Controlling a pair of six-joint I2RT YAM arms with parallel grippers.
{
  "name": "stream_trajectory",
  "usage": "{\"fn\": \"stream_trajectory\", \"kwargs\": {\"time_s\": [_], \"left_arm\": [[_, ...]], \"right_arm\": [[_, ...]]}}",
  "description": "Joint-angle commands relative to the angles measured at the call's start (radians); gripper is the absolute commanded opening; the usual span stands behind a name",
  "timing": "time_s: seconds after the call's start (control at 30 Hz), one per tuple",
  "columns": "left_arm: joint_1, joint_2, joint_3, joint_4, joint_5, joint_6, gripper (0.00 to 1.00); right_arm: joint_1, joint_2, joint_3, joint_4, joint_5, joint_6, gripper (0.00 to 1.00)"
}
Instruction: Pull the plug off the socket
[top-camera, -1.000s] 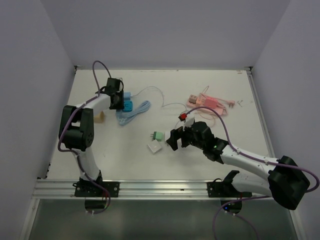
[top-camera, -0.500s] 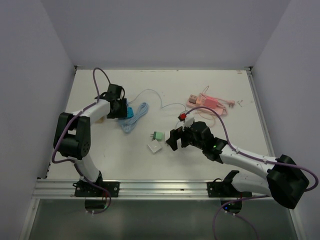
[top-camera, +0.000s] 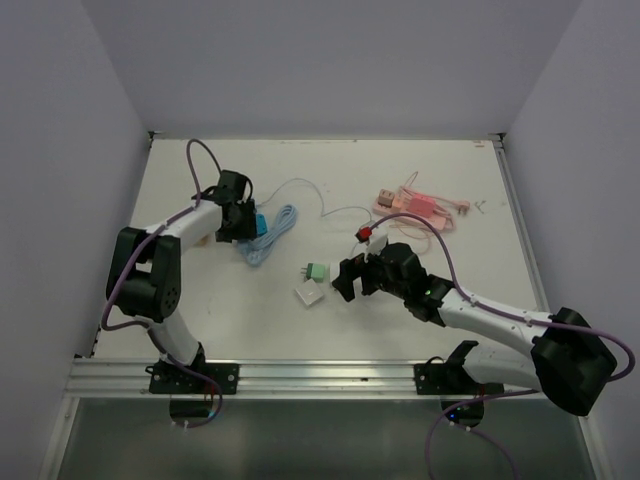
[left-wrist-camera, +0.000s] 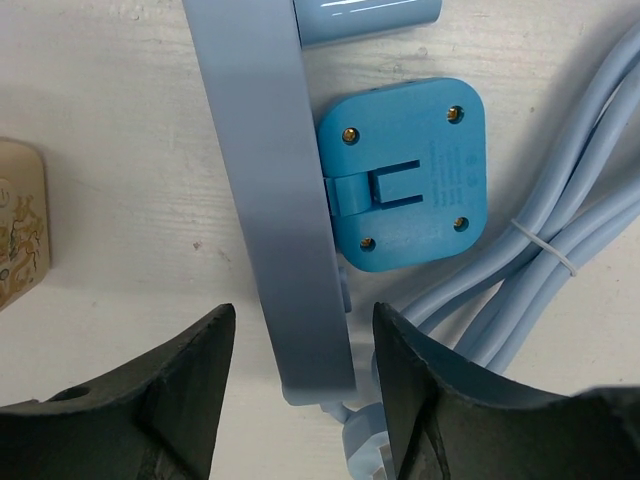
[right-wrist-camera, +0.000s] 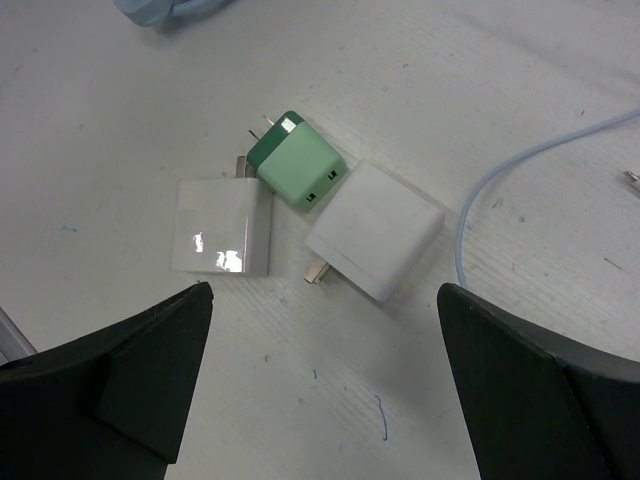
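**Plug sits right up against the socket strip, but the gripper is lined up on the strip**

The bright blue plug is in the upper middle of the left wrist view. Its left edge touches the right side of the pale blue socket strip, which runs top to bottom through the frame. I honestly can't tell from here whether the prongs are seated or not.

The left gripper has its fingers spread and nothing in them. They straddle the lower end of the strip, with a bit of daylight on each side.

My worries:

- If it closes here, it clamps the strip and not the plug. Any pull then just drags the whole lot across the table.
- Nothing is pinning the strip down. The right gripper is spread wide and empty, well apart from the plug, over a green charger and two white chargers in the middle of the top view. So even a good grab on the plug probably tows the strip along instead of separating them.
- The bundled cable lies just right of the plug and could snag a finger that reaches in from that side.
- The plug body looks smooth and flat, so I think a shallow pinch could slip.
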Motion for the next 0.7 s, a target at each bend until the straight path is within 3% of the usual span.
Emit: {"fn": "stream_trajectory", "kwargs": {"time_s": [0.0,0.23,0.4,0.5,0.67], "left_arm": [[-0.006,-0.003,-0.019,-0.006,-0.028,-0.029,0.6],[-0.008,0.029,-0.034,0.012,-0.033,-0.032,0.47],[-0.008,0.046,-0.036,0.02,-0.025,-0.029,0.47],[-0.008,0.049,-0.039,0.031,-0.035,-0.028,0.41],[-0.008,0.003,-0.045,0.055,-0.021,-0.023,0.23]], "right_arm": [[-0.006,0.004,0.006,0.04,-0.013,-0.006,0.99],[-0.006,0.004,0.006,0.04,-0.009,-0.006,0.99],[-0.004,0.006,0.006,0.04,-0.008,-0.006,0.99],[-0.006,0.006,0.006,0.04,-0.011,-0.008,0.99],[-0.006,-0.005,0.009,0.046,-0.031,0.0,0.99]]}}
